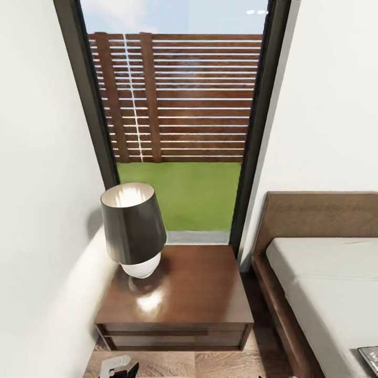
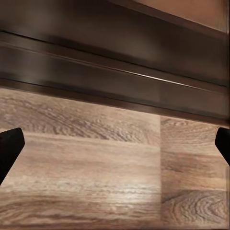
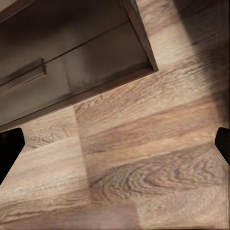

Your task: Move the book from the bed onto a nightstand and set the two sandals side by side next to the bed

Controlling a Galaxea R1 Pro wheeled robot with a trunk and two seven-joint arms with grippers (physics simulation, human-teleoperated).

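daylight is being let in through the window [image 1: 178, 131], so the room is being lit pretty evenly. a bright glare patch is being thrown on the nightstand [image 1: 178, 294] top beside the lamp [image 1: 134, 228]. both wrist views are being rendered dim and a bit soft.

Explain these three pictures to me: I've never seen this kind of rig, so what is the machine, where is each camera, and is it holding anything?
It is a simulated wheeled robot with two arms. The head view looks down at a nightstand carrying a lamp, in front of a tall window; the bed lies to the right, with a dark book at its edge. The other two pictures come from cameras on the wrists, both aimed at the wood floor beside the nightstand's base. The dark tips at the picture edges are the fingers of the left end effector and the right end effector. Both are spread wide, holding nothing.
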